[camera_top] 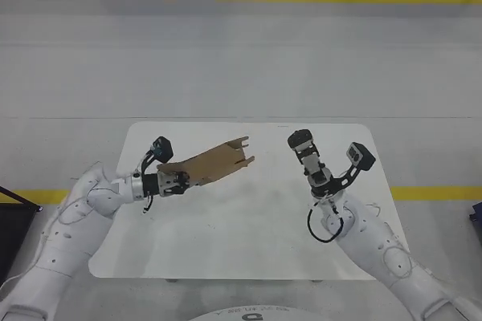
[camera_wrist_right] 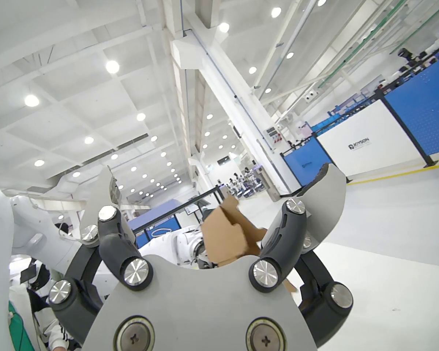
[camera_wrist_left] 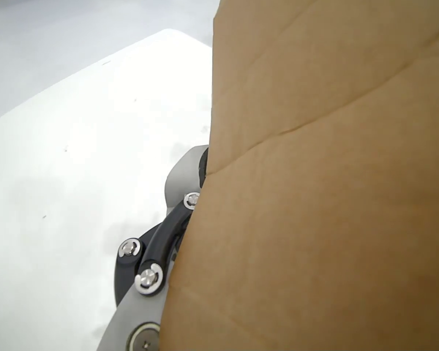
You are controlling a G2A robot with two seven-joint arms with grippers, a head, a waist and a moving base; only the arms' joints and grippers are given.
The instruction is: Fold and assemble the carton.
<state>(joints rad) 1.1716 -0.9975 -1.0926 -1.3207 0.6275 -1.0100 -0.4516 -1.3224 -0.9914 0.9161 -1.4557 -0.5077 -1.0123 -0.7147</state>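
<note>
Gripping the light, floppy carton (camera_top: 217,163) at one end with my left pincer (camera_top: 170,181); right pincer (camera_top: 305,148) open, far edge next.

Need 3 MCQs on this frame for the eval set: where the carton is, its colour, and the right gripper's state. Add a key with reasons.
1. Where is the carton?
A. in the left gripper
B. in the right gripper
C. in both

2. What colour is the carton?
A. white
B. brown
C. blue

3. What state is the right gripper in?
A. shut on the carton
B. shut, empty
C. open, empty

Key:
1 A: the top view shows the left gripper clamped on one end of the carton.
2 B: it is plain brown cardboard in every view.
3 C: its fingers are spread, with the carton well apart from them.
</note>
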